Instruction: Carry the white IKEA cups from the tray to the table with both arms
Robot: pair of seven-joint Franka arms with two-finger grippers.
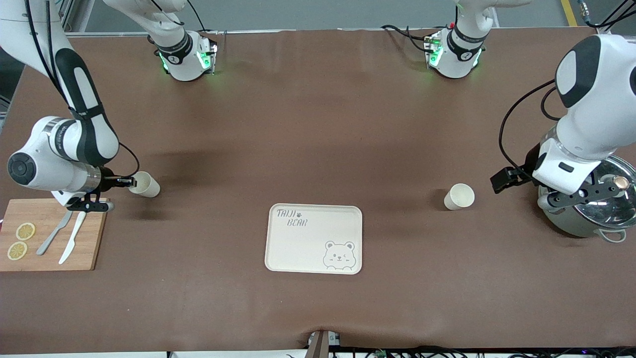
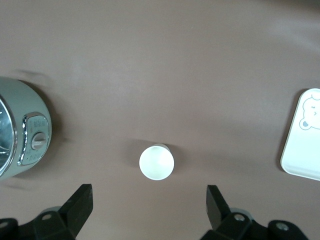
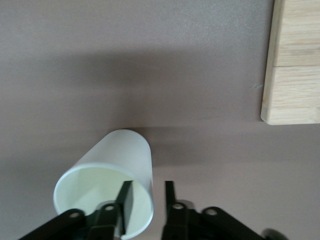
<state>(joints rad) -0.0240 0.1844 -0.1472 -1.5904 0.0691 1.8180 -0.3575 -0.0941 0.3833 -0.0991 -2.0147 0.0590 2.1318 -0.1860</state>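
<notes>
Straddling cup (image 3: 107, 172) rim – right pincer (image 3: 146, 192) loosened; left pincer (image 2: 150, 200) agape over second cup (image 2: 156, 162)

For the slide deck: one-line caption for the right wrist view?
Right gripper straddles the rim of a white cup, one finger inside, one outside, beside the cutting board.

- Right gripper (image 3: 145, 192): its body runs off the right wrist view's edge, and one finger hides part of the cup's (image 3: 107, 187) inside.
- Pot (image 2: 20, 135) beside the left gripper (image 2: 150, 205): cropped by the left wrist view.
</notes>
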